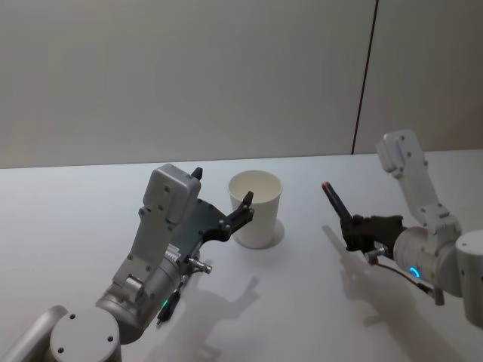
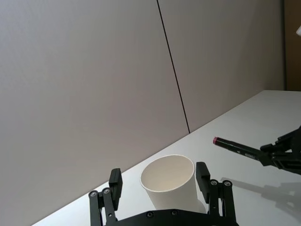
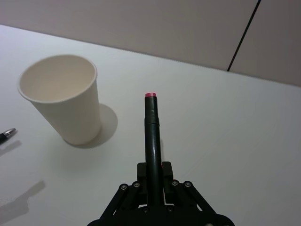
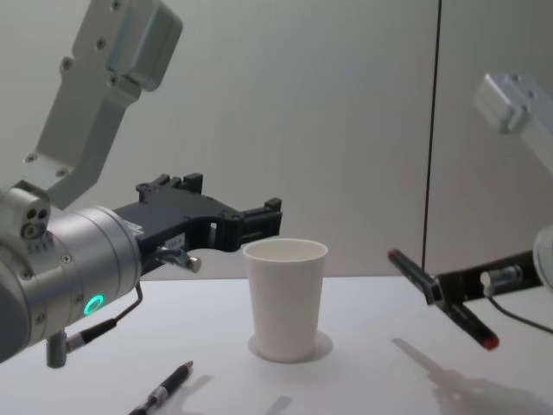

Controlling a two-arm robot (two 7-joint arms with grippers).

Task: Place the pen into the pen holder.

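Note:
The pen holder (image 1: 255,213) is a white paper cup standing upright on the table, also in the chest view (image 4: 285,298). My left gripper (image 1: 223,186) hovers open just left of it; in the left wrist view its fingers (image 2: 202,175) stand either side of the cup (image 2: 169,181), apart from it. Right of the cup, my right gripper (image 1: 355,226) is shut on a dark pen (image 1: 334,202) with a red tip, held tilted above the table. The right wrist view has the pen (image 3: 152,132) pointing past the cup (image 3: 63,99).
A second dark pen (image 4: 164,393) lies on the white table (image 1: 68,219) under my left arm, in front and to the left of the cup. A grey wall with a dark vertical seam (image 1: 364,75) stands behind the table.

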